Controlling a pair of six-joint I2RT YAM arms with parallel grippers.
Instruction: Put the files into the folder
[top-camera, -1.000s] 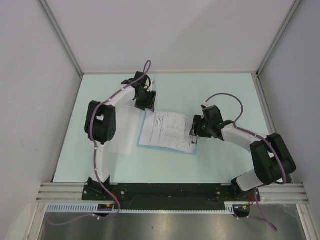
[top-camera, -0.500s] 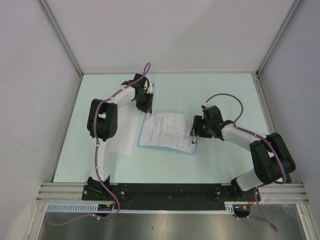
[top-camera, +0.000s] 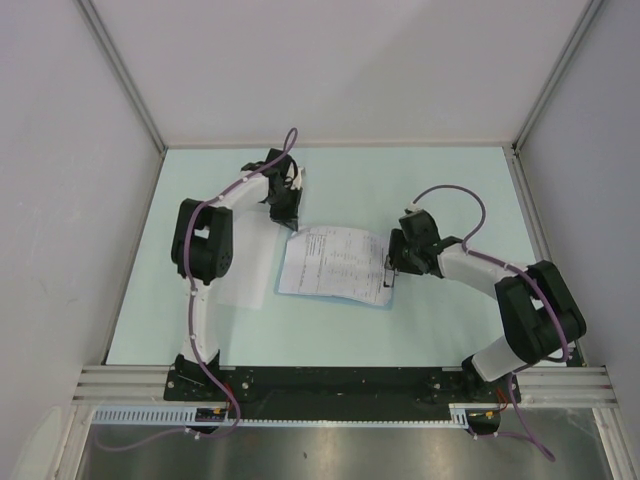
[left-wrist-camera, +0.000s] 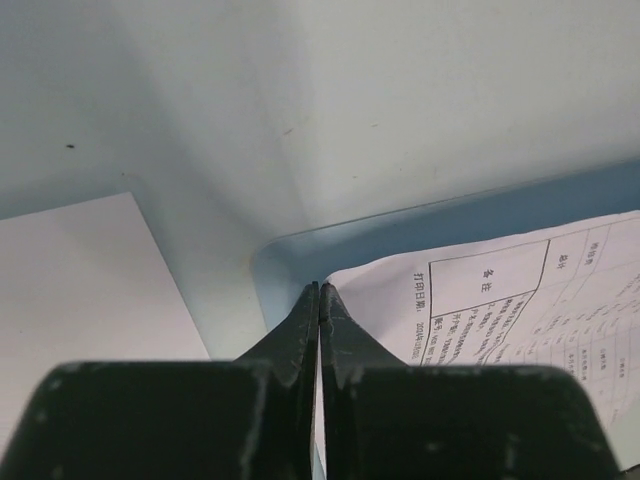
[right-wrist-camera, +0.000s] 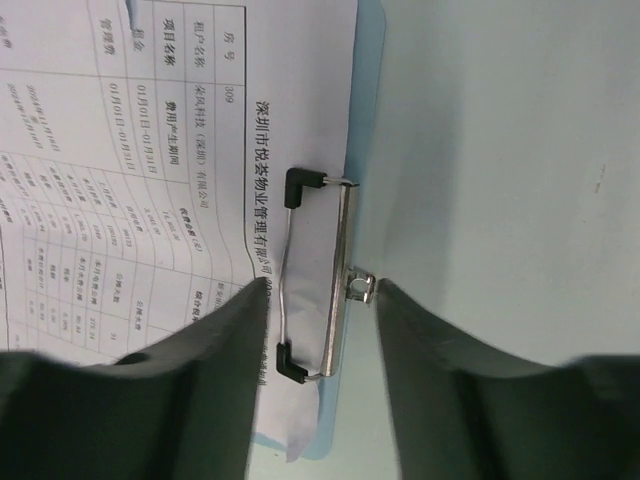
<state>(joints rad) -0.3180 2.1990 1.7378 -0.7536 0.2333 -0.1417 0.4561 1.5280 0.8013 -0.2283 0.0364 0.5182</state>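
Black-and-white left arm reaches forward and bends inward, placing the left tool (top-camera: 288, 210) at the far left corner of the folder (left-wrist-camera: 470, 210); its fingers (left-wrist-camera: 300, 330) are pressed together, with nothing visible between them. The right arm folds back toward the centre, so that the right tool (top-camera: 391, 272) sits at the folder's right edge. The right wrist view shows what the overhead view cannot. The tool's jaws stand partly apart, one on either side of a metal clip (right-wrist-camera: 330, 250), which lies on the edge of the printed sheet (right-wrist-camera: 150, 150). The left wrist view shows the translucent blue folder corner projecting beyond the sheet's corner. The printed sheet lies flat on the folder at mid-bench. A blank white sheet (top-camera: 248, 278) lies just left of the folder, directly on the bench (top-camera: 440, 330), which is pale mint. Plain grey-white wall panels (top-camera: 330, 70) enclose three sides, and an aluminium rail (top-camera: 340, 378) runs along the near edge.
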